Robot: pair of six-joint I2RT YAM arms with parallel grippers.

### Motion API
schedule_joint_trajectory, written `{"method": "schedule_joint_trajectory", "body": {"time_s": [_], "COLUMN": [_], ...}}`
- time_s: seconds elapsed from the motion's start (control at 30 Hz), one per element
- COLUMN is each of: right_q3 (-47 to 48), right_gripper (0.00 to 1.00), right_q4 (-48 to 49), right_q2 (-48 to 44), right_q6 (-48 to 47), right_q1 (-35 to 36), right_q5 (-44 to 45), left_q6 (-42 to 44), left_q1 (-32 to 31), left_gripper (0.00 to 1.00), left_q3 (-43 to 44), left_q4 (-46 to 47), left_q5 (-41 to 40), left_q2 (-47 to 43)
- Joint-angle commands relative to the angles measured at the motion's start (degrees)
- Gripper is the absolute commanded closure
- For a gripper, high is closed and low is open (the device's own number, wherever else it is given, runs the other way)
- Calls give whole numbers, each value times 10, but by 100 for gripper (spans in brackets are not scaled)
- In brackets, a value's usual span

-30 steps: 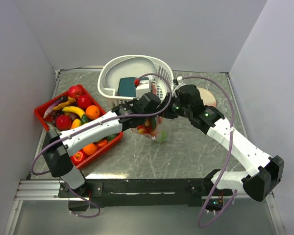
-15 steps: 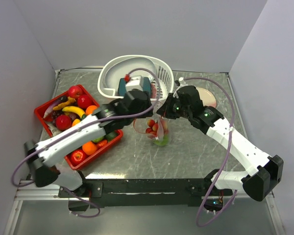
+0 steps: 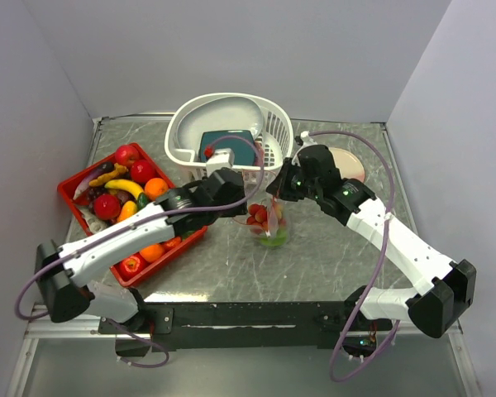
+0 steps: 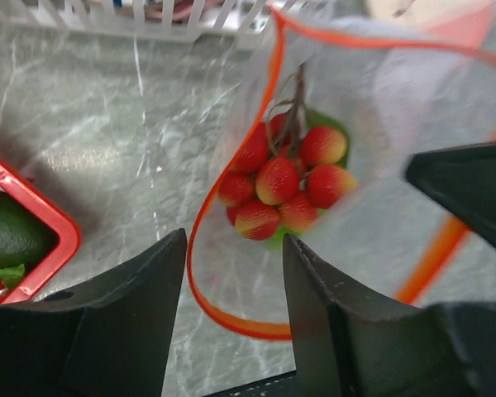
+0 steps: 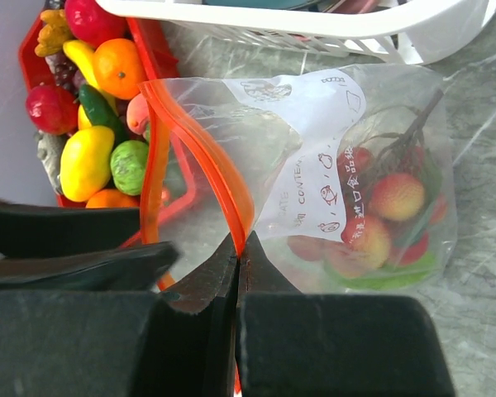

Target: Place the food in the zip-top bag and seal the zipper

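The clear zip-top bag stands open on the table between both arms. Its orange-red zipper gapes in a loop. Inside lie a red grape bunch and a green piece. My right gripper is shut on the zipper, holding the mouth up. My left gripper hovers open just left of the mouth, with nothing held. More food fills the red tray: apples, a banana and oranges.
A white slotted basket holding a teal slab stands behind the bag. A pink plate lies at the back right. The red tray's corner sits close to the left fingers.
My left gripper opened, left the grape bunch in the bag and drew back left from the mouth. The right gripper kept its hold on the zipper.
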Motion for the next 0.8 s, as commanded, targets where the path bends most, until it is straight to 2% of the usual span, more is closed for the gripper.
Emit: {"method": "schedule_joint_trajectory", "body": {"time_s": [0.0, 0.07, 0.1, 0.2, 0.23, 0.43, 0.53, 0.6, 0.77], "right_q3": [33, 34, 36, 29, 26, 28, 50, 76, 149], "right_gripper": [98, 86, 82, 76, 75, 73, 90, 97, 100], "right_q4": [-10, -19, -25, -39, -41, -58, -78, -107, -213], "right_q2": [-4, -10, -11, -24, -33, -31, -24, -23, -33], "right_q6": [-16, -25, -28, -37, -38, -53, -59, -65, -72], "right_q1": [1, 1, 1, 2, 3, 5, 16, 32, 79], "right_q5": [39, 44, 63, 100, 118, 152, 190, 245, 397], "left_q6": [1, 4, 6, 8, 8, 20, 20, 26, 47], "left_q1": [0, 0, 0, 0, 0, 0, 0, 0, -12], "left_gripper": [51, 62, 74, 90, 93, 99, 99, 99, 99], "left_q3": [9, 2, 1, 0, -1, 10, 13, 17, 81], "left_q4": [3, 20, 27, 49, 53, 61, 70, 80, 134], "left_q5": [-3, 4, 10, 19, 22, 29, 34, 41, 106], "left_q2": [28, 35, 36, 32, 30, 38, 39, 38, 72]}}
